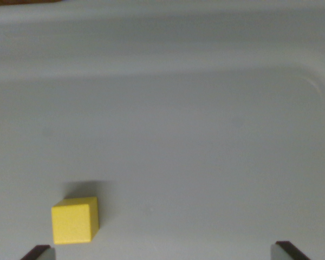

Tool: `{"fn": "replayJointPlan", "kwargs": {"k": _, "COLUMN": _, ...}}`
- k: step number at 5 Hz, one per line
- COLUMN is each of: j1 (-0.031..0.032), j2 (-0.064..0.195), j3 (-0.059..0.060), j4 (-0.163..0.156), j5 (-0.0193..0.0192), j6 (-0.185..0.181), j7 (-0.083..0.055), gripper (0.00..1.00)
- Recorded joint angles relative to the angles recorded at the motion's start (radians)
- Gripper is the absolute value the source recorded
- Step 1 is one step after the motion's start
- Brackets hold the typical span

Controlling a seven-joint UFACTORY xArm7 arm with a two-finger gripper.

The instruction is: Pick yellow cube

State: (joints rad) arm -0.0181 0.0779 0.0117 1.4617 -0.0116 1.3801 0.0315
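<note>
The yellow cube (75, 221) looks matt and smooth, like painted wood or foam, its faces free of shine. The pale grey tray (195, 135) beneath seems smooth plastic with a soft satin sheen. The dark fingers (290, 250) look matt, hard plastic.

Yellow cube (75, 221) sitting on pale grey tray (206, 162), low in wrist view's left. Gripper (162, 252) showing only two dark fingertips (37, 252) at bottom edge, spread wide apart. Cube lying just beside left tip, not touching, not centred between tips. Tray's raised rim curving across top and right. Shadow falling behind cube.
</note>
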Motion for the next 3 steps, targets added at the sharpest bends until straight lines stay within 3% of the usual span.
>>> {"fn": "replayJointPlan", "kwargs": {"k": 1, "j1": 0.0080, "j2": 0.020, "j3": 0.006, "j4": -0.029, "j5": 0.0000, "j6": -0.041, "j7": 0.008, "gripper": 0.00}}
{"fn": "replayJointPlan", "kwargs": {"k": 2, "j1": 0.0080, "j2": 0.020, "j3": 0.006, "j4": -0.029, "j5": 0.0000, "j6": -0.041, "j7": 0.008, "gripper": 0.00}}
{"fn": "replayJointPlan", "kwargs": {"k": 3, "j1": 0.0161, "j2": 0.040, "j3": 0.013, "j4": -0.059, "j5": -0.0001, "j6": -0.082, "j7": 0.016, "gripper": 0.00}}
